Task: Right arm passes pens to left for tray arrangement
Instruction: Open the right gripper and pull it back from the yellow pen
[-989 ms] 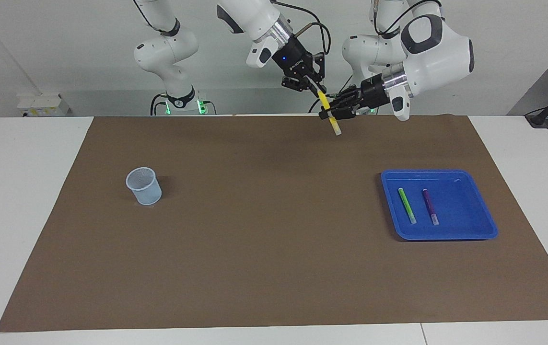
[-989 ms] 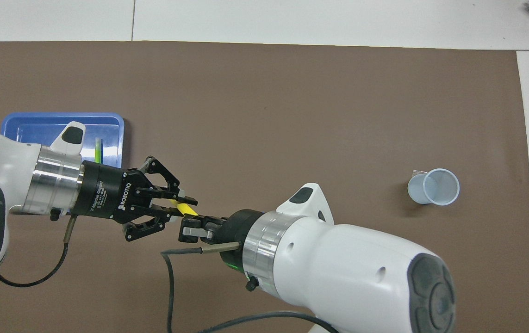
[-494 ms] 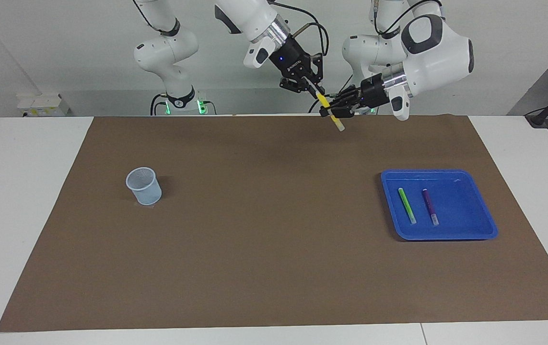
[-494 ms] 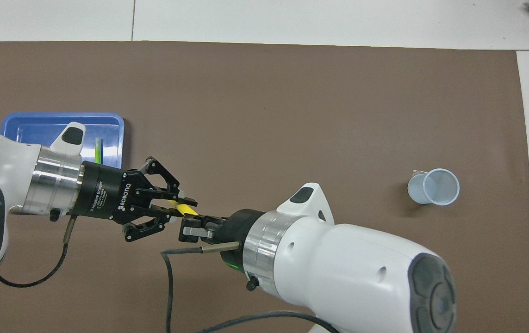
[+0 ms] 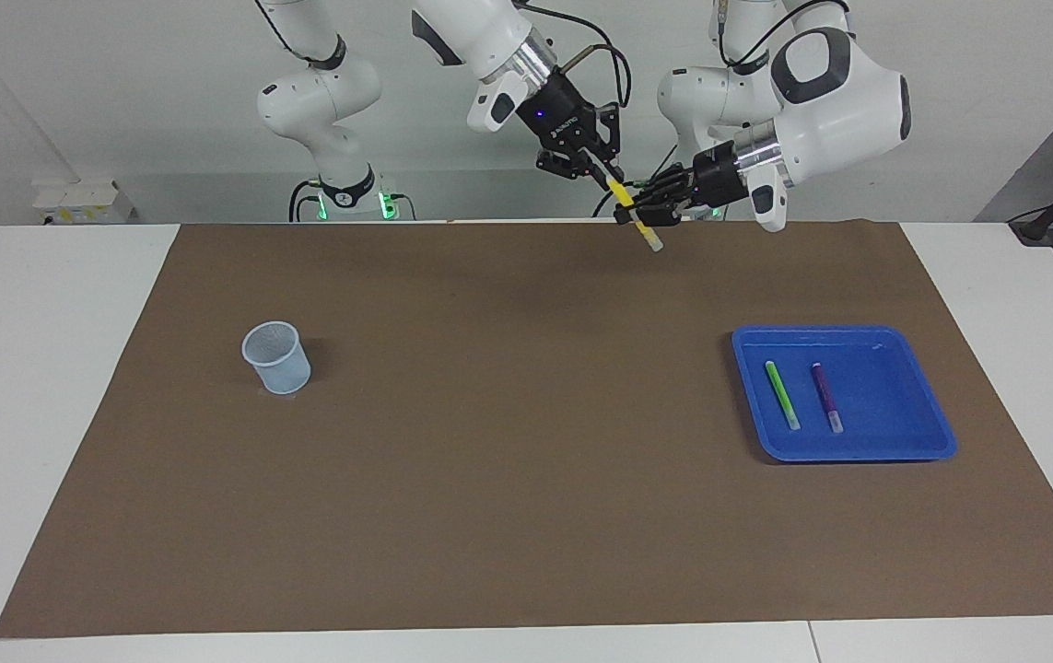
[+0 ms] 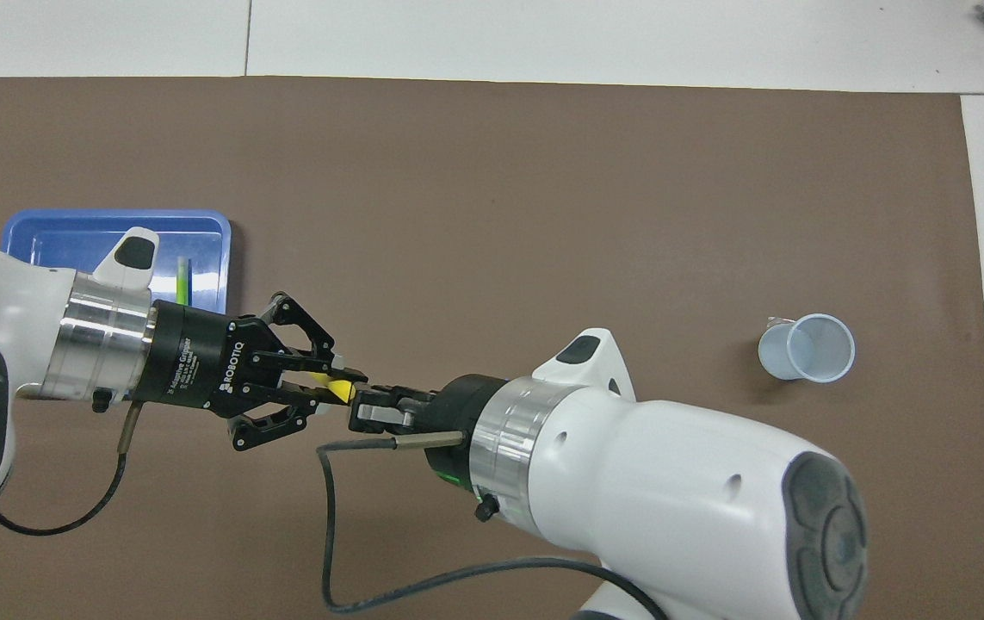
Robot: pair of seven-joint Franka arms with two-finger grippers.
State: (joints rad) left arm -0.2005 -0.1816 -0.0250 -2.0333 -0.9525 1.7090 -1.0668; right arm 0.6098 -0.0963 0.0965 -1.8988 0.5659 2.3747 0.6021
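Observation:
A yellow pen [image 5: 634, 217] hangs tilted in the air over the brown mat's edge nearest the robots. My left gripper [image 5: 644, 211] is shut on its middle, seen in the overhead view as left gripper [image 6: 345, 384] on the yellow pen [image 6: 337, 390]. My right gripper [image 5: 602, 172], with its green light, is at the pen's upper end; the right gripper [image 6: 368, 414] covers most of the pen from above. The blue tray [image 5: 890, 398] lies toward the left arm's end, with a green pen [image 5: 781, 394] and a purple pen [image 5: 826, 398] side by side in it.
A small pale-blue mesh cup [image 5: 276, 357] stands upright on the brown mat [image 5: 508, 442] toward the right arm's end. From above, the left arm covers part of the tray [image 6: 95, 226]; the green pen [image 6: 182, 280] and the cup [image 6: 806, 347] show.
The yellow pen and both grippers stayed at the same height. The right arm's wrist has shifted a little toward its own end, away from the left gripper. The left gripper keeps its hold.

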